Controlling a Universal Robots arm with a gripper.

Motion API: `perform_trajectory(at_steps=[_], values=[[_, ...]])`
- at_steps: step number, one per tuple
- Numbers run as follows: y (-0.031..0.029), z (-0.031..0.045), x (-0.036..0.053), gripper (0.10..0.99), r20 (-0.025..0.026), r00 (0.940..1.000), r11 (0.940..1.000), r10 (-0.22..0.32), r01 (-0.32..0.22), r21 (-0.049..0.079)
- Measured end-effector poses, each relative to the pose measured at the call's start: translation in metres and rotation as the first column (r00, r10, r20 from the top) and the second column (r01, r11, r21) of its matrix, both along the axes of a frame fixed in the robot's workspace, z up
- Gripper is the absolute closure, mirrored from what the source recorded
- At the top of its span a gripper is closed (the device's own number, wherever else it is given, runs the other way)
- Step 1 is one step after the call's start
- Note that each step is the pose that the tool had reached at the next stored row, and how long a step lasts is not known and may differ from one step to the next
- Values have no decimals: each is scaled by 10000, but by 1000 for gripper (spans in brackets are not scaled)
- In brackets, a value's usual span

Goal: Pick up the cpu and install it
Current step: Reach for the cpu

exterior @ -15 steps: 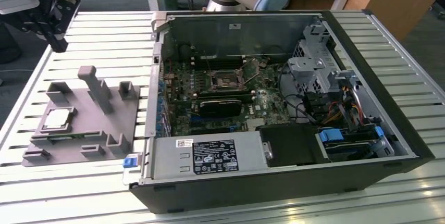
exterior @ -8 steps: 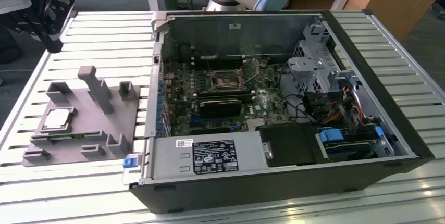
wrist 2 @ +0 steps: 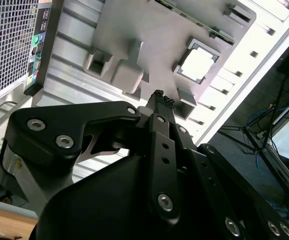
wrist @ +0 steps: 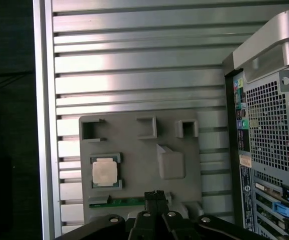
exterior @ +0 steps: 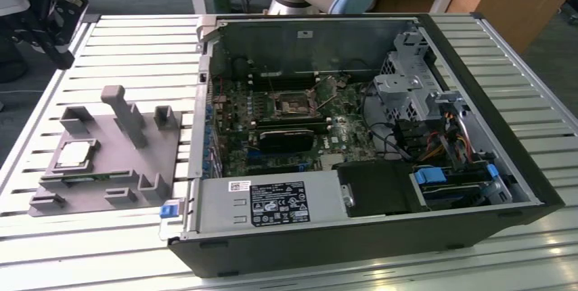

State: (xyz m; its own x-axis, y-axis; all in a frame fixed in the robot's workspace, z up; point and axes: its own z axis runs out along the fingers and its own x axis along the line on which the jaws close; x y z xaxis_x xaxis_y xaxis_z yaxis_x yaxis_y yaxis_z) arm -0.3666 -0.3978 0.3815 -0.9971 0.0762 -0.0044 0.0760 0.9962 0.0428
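Observation:
The cpu (exterior: 75, 154) is a small silvery square lying flat in a recess of the grey fixture (exterior: 118, 169), at the exterior view's left of the open computer case (exterior: 361, 237). Both wrist views look down on it from well above: the cpu (wrist: 105, 171) (wrist 2: 197, 64) sits on the fixture (wrist: 134, 160) (wrist 2: 149, 35). My gripper (wrist: 155, 194) (wrist 2: 161, 97) hangs high over the fixture's edge, shut with nothing between its fingers, clearly apart from the cpu. Inside the case, the dark motherboard socket (exterior: 294, 106) has its metal frame showing.
The fixture carries upright posts (exterior: 126, 112) and a green memory strip (wrist: 119, 201). The case's rear panel (wrist: 269, 150) stands beside the fixture. Cables and a drive cage (exterior: 411, 88) crowd the case's right side. The slatted metal table (exterior: 271, 264) lies all around.

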Motion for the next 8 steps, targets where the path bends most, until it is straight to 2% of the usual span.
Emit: perform_trajectory(at_steps=[8], values=[[0, -5, -109, 980, 0, 10000, 10000, 0, 0, 0]])
